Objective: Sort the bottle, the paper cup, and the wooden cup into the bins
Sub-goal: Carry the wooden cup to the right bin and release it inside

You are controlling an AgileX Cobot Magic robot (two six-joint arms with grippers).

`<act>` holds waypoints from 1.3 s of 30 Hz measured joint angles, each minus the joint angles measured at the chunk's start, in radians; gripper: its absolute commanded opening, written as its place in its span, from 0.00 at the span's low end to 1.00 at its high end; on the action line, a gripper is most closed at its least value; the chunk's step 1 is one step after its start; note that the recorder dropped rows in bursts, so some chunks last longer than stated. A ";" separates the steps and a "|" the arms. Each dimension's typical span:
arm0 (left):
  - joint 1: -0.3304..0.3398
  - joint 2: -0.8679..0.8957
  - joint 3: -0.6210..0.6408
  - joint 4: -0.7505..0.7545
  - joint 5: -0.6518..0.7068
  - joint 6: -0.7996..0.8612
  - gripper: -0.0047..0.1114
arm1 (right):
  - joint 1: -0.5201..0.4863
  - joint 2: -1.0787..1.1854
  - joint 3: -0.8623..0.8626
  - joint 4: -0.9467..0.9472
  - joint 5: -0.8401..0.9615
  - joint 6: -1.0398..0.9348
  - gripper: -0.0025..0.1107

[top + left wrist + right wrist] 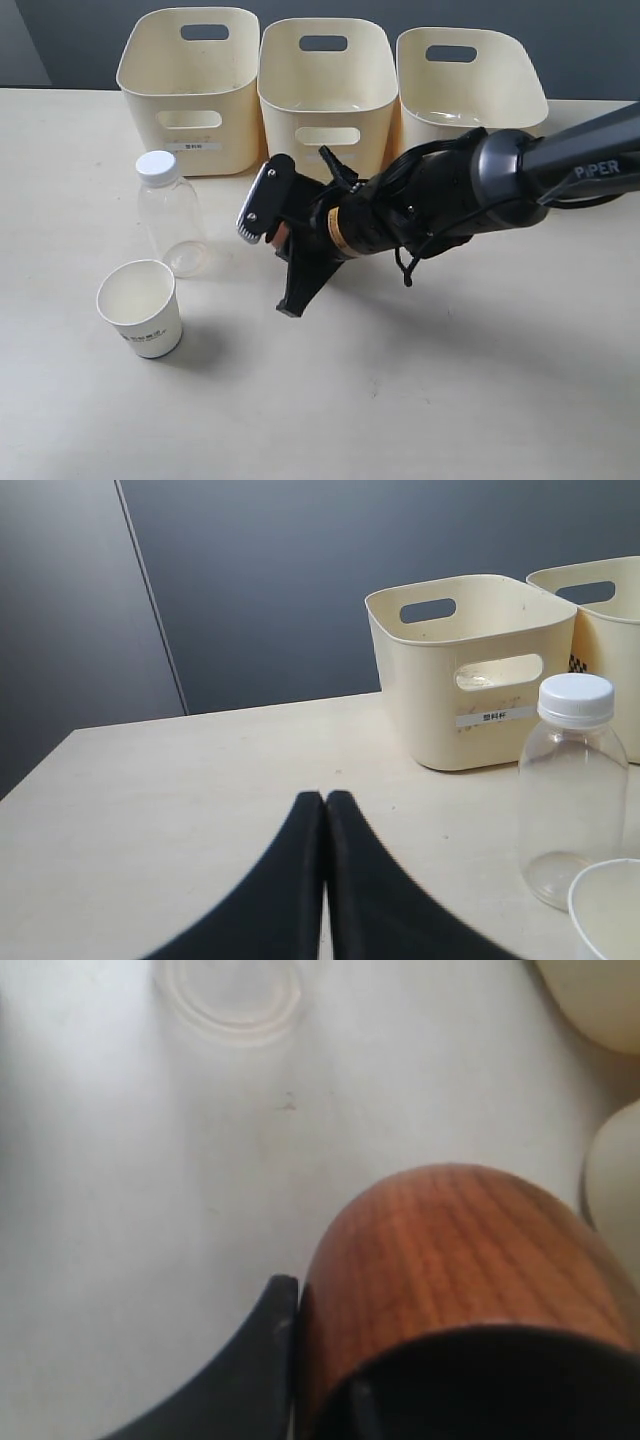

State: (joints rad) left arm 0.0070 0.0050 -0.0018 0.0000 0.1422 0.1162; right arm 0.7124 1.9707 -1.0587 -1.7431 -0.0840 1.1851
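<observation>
The dark reddish-brown wooden cup (450, 1250) is clamped by my right gripper (322, 1332), one black finger (262, 1345) against its outer wall and the other hidden inside. In the exterior view this gripper (282, 252) hovers over mid-table in front of the middle bin (325, 100), and only a sliver of the wooden cup (271, 236) shows. The clear bottle (170, 215) with a white cap stands left of it. The white paper cup (140, 308) stands upright nearer the front. My left gripper (325, 798) is shut and empty, with the bottle (572, 790) and paper cup rim (610, 910) to its side.
Three cream bins stand in a row at the back: left bin (190, 95), middle, right bin (470, 90). The right arm (500, 185) stretches across in front of the right bin. A dark wall rises behind the table. The left bin (470, 670) carries a small front label.
</observation>
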 measured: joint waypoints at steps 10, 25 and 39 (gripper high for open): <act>0.000 0.000 0.000 0.000 0.000 0.000 0.04 | 0.000 -0.238 0.004 0.039 0.129 0.000 0.02; 0.000 0.000 0.000 0.000 0.000 0.000 0.04 | -0.152 -0.480 0.002 0.076 0.348 0.040 0.02; 0.000 0.000 0.000 0.000 0.000 0.000 0.04 | -0.401 -0.185 -0.190 0.189 0.101 0.074 0.02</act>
State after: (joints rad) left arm 0.0070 0.0050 -0.0018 0.0000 0.1422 0.1162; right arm 0.3113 1.7854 -1.2491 -1.5537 0.0175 1.2596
